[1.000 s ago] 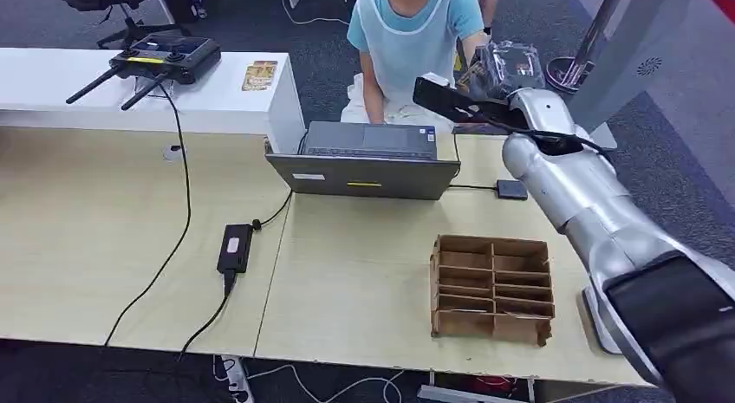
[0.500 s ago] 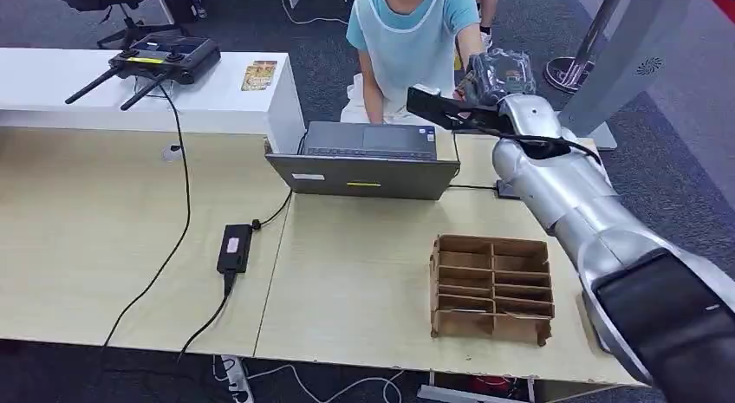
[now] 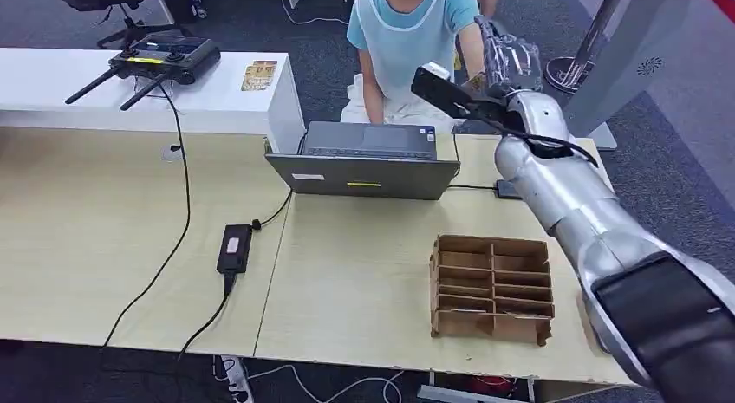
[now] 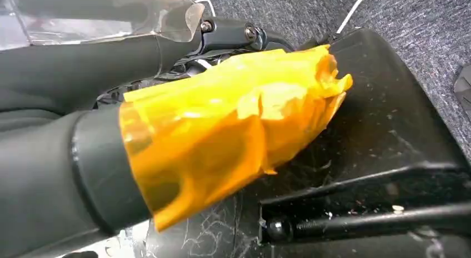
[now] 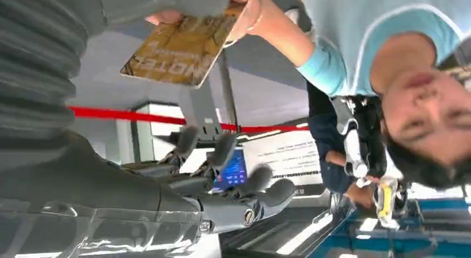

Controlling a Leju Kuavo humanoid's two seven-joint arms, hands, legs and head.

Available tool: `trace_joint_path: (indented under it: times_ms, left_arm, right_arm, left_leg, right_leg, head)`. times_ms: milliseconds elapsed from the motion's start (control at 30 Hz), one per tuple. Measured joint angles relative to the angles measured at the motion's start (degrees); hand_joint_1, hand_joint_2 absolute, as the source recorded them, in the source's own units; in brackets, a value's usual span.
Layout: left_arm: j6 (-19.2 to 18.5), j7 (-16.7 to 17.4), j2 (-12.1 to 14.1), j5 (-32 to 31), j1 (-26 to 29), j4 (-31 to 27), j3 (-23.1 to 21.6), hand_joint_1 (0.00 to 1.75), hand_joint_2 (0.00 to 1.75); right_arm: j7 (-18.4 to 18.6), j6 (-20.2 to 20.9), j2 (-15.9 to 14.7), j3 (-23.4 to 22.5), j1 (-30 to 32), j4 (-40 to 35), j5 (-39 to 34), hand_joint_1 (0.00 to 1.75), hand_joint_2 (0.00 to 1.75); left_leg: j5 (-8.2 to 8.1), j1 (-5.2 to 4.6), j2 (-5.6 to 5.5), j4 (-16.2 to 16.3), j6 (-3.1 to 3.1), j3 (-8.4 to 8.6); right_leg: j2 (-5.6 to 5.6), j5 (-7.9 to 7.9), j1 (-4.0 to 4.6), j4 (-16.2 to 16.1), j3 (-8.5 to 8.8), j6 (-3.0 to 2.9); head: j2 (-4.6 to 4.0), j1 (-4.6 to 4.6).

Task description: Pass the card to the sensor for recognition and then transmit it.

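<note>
Nearest me, the cardboard organiser (image 3: 492,289) sits on the light wooden desk (image 3: 104,247); beyond it are a power adapter (image 3: 235,247) and the laptop (image 3: 364,160). Farther back, my right hand (image 3: 507,61) is raised, fingers spread and holding nothing; it was lower half a second ago. The card (image 5: 180,47) is pinched by the person's hand (image 5: 244,14) beside it. My left hand (image 4: 222,130) hangs over grey carpet; I cannot tell its state.

Head view high, looking down; wrist views close
</note>
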Motion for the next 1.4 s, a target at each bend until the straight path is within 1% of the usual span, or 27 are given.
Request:
trace_joint_path:
  times_ms: [67,133,233,300,367,500,600,700,833,867,933,967,1033,1100,1167,1267,1400]
  left_arm:
    - [0.04,0.04,0.02,0.15,0.01,0.00,0.00,0.00,0.00]
    - [0.07,0.33,0.04,0.39,0.02,0.00,0.00,0.00,0.00]
    - [0.22,0.37,0.07,0.70,0.04,0.00,0.00,0.00,0.00]
    - [0.33,0.44,0.09,0.87,0.07,0.00,0.02,0.00,0.00]
    - [0.50,0.48,0.15,1.05,0.13,0.00,0.02,0.00,0.00]
    - [1.16,0.96,0.22,1.71,0.32,0.00,0.13,0.00,0.00]
    - [1.66,1.27,0.26,2.01,0.43,0.00,0.31,0.00,0.00]
    - [1.92,1.55,0.31,2.08,0.52,0.00,0.42,0.00,0.00]
    - [1.99,1.57,0.37,2.16,0.55,0.00,0.52,0.00,0.00]
    - [2.03,1.60,0.39,2.30,0.60,0.00,0.52,0.00,0.00]
    - [2.32,1.75,0.42,2.82,0.67,0.00,0.63,0.00,0.00]
    - [2.62,1.92,0.42,3.12,0.81,0.00,0.74,0.00,0.00]
    - [3.23,2.23,0.44,3.74,1.08,0.00,1.07,0.00,0.00]
    - [3.74,2.71,0.44,4.02,1.31,0.00,1.46,0.00,0.00]
    - [4.09,2.86,0.44,4.20,1.47,0.00,1.86,0.00,0.00]
    - [4.31,3.06,0.44,4.52,1.61,0.00,2.29,0.00,0.00]
    - [4.48,3.58,0.42,4.66,1.87,0.00,3.04,0.00,0.00]
  right_arm:
    - [-1.38,-1.69,-0.57,-2.31,1.08,-1.52,-2.00,0.00,1.75]
    - [-3.64,-3.06,-1.01,-5.29,2.47,-3.67,-5.52,0.00,1.75]
    - [-8.51,-2.58,-1.03,-11.07,5.78,-8.12,-15.32,0.00,1.75]
    - [-10.88,-1.53,-0.83,-14.95,8.50,-11.84,-21.15,0.00,1.75]
    - [-12.39,-1.05,-0.33,-18.59,11.57,-15.84,-26.17,0.00,1.75]
    - [-12.79,1.68,0.04,-23.97,17.22,-22.88,-35.69,0.00,1.75]
    - [-13.71,5.66,0.02,-26.56,21.87,-27.27,-41.35,0.00,1.75]
    - [-14.47,6.55,-0.05,-27.83,25.16,-29.80,-42.74,0.00,1.75]
    - [-14.49,7.08,-0.15,-28.81,26.90,-31.76,-43.11,0.00,1.75]
    - [-14.60,7.82,-0.20,-28.88,27.18,-32.11,-44.08,0.00,0.00]
    - [-15.78,10.37,-0.24,-29.49,29.21,-34.07,-48.05,0.00,0.00]
    - [-17.00,12.05,-0.24,-30.03,31.26,-35.82,-51.13,0.00,0.00]
    - [-20.12,13.92,-0.24,-31.04,36.92,-39.99,-55.51,0.00,0.00]
    - [-23.07,14.29,-0.24,-32.07,43.15,-44.25,-57.43,0.00,0.00]
    - [-24.99,14.36,-0.24,-33.54,48.42,-48.58,-58.41,0.00,0.00]
    - [-26.36,13.86,-0.24,-35.93,54.67,-54.18,-57.89,0.00,0.00]
    - [-28.67,12.00,-0.13,-39.68,61.96,-60.12,-55.76,0.00,0.00]
  left_leg:
    - [0.00,0.00,0.00,0.00,0.00,0.00]
    - [0.00,0.00,0.00,0.00,0.00,-0.01]
    - [0.00,-0.01,0.00,0.00,0.00,-0.02]
    - [-0.01,0.00,0.00,0.00,0.00,-0.02]
    - [-0.01,0.01,-0.02,0.00,0.00,-0.01]
    - [-0.01,0.02,-0.07,-0.02,0.00,-0.02]
    - [-0.01,0.02,-0.07,-0.02,0.00,-0.02]
    - [-0.02,0.01,-0.06,-0.02,-0.01,-0.02]
    - [-0.02,0.01,-0.02,-0.02,-0.01,-0.02]
    - [-0.02,0.01,-0.02,-0.01,-0.01,0.00]
    - [-0.02,0.03,-0.07,-0.01,-0.01,0.03]
    - [-0.02,0.04,-0.12,-0.01,-0.01,0.04]
    - [-0.03,0.04,-0.17,-0.02,-0.01,0.02]
    - [-0.06,0.04,-0.26,-0.03,0.01,-0.05]
    - [-0.13,0.03,-0.24,-0.05,-0.02,-0.08]
    - [-0.17,0.03,-0.17,-0.05,0.04,-0.06]
    - [-0.17,0.02,-0.19,-0.06,0.04,-0.06]
  right_leg:
    - [0.00,0.00,0.00,0.00,0.00,0.00]
    - [0.00,0.00,0.00,0.00,0.00,0.00]
    - [0.00,0.00,0.00,0.00,0.01,0.00]
    - [0.01,0.00,0.00,0.00,0.01,0.00]
    - [-0.02,0.00,0.00,0.00,0.01,0.00]
    - [-0.07,-0.02,0.00,0.00,0.01,-0.01]
    - [-0.06,-0.02,0.01,-0.01,0.01,-0.01]
    - [-0.04,-0.01,0.01,-0.01,0.01,0.00]
    - [-0.03,-0.01,0.00,-0.01,0.00,0.00]
    - [-0.03,-0.01,0.00,-0.02,0.00,0.00]
    - [-0.07,-0.02,0.01,-0.06,0.04,0.00]
    - [-0.12,-0.03,0.01,-0.08,0.06,0.00]
    - [-0.16,-0.04,0.03,-0.09,0.07,0.01]
    - [-0.24,-0.10,0.03,-0.10,0.06,0.03]
    - [-0.23,-0.11,0.02,-0.10,0.02,0.02]
    - [-0.19,-0.13,0.02,-0.13,0.01,0.03]
    - [-0.21,-0.17,0.01,-0.13,0.05,0.08]
  head:
    - [0.02,0.00]
    - [0.02,0.00]
    - [0.02,0.00]
    - [0.02,0.00]
    - [0.00,0.00]
    - [0.02,0.02]
    - [0.00,0.00]
    - [0.02,0.00]
    - [0.00,0.02]
    - [0.02,0.00]
    - [0.02,0.00]
    - [0.00,0.02]
    - [0.00,0.00]
    - [0.02,0.00]
    - [0.00,0.00]
    - [0.00,0.00]
    - [0.02,0.00]
